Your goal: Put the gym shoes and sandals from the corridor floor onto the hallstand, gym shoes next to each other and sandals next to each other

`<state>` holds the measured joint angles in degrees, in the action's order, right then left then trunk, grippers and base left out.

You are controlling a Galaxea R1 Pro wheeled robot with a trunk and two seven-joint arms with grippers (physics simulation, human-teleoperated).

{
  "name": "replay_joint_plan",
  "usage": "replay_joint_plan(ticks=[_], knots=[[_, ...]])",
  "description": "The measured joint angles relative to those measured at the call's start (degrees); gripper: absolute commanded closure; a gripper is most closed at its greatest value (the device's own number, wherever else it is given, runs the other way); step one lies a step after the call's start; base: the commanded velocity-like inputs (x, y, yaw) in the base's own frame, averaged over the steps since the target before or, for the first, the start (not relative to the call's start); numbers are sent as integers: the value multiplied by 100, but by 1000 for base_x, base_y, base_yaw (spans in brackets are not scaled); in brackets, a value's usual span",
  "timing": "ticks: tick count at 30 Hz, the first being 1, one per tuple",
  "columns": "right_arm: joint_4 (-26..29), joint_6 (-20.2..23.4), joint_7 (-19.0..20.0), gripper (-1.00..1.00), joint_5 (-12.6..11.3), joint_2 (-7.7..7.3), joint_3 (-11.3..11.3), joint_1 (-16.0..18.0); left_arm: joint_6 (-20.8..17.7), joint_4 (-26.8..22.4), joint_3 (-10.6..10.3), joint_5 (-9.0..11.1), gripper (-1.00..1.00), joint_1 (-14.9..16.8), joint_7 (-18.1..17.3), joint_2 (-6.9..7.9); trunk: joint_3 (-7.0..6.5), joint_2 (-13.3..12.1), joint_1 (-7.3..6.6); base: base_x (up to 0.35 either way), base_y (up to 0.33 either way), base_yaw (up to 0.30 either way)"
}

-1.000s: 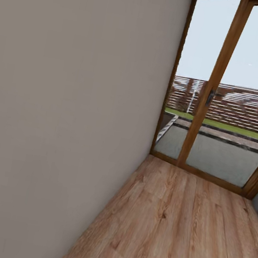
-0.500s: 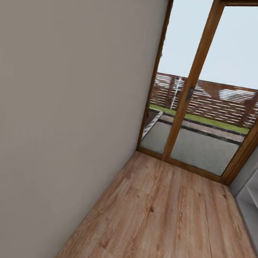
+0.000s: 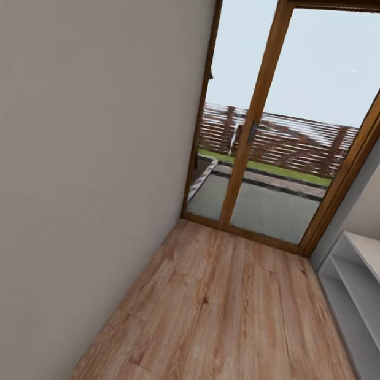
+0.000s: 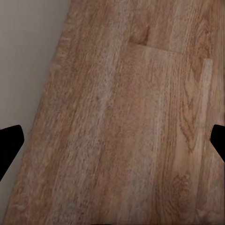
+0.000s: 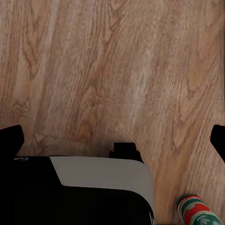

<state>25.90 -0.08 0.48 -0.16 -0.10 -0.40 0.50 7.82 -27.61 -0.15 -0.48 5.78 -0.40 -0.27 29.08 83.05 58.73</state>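
Beside the robot's own base, low on the corridor floor (image 5: 117,70), the right wrist view catches a rounded tip of something cream-white with green and red-orange markings (image 5: 199,213); judging by its colours it is probably part of one gym shoe, though too little shows to be sure. It lies just beside the dark and pale grey body (image 5: 89,192) that I take to be the robot's base. No other shoe or sandal can be placed from these pictures.

At the right edge of the head view stands the hallstand (image 3: 367,271), a pale grey-white unit with a flat top and open shelves below, set against the right-hand wall. Nothing rests on the part of it that is visible. Beyond it a wood-framed glass door (image 3: 289,120) closes the corridor, and a plain wall (image 3: 64,161) runs along the left.

My reading is that the robot is in transit or searching, with no shoe in hand. The next move calls for bringing the head down and round toward the floor near the base, then lowering an arm over the shoe.

The left gripper (image 4: 112,140) and the right gripper (image 5: 115,138) each show dark fingertips at opposite edges of their wrist views, spread wide, with bare planks between them. The left wrist view adds the foot of the left wall.
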Motion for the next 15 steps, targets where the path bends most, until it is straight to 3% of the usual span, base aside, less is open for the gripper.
replay_joint_plan(ticks=[15], knots=[[2,0,5,-100,-1,12,0,0,9,-204,1,-29,-100,7,0,0,0,0,0,0,0,-253]])
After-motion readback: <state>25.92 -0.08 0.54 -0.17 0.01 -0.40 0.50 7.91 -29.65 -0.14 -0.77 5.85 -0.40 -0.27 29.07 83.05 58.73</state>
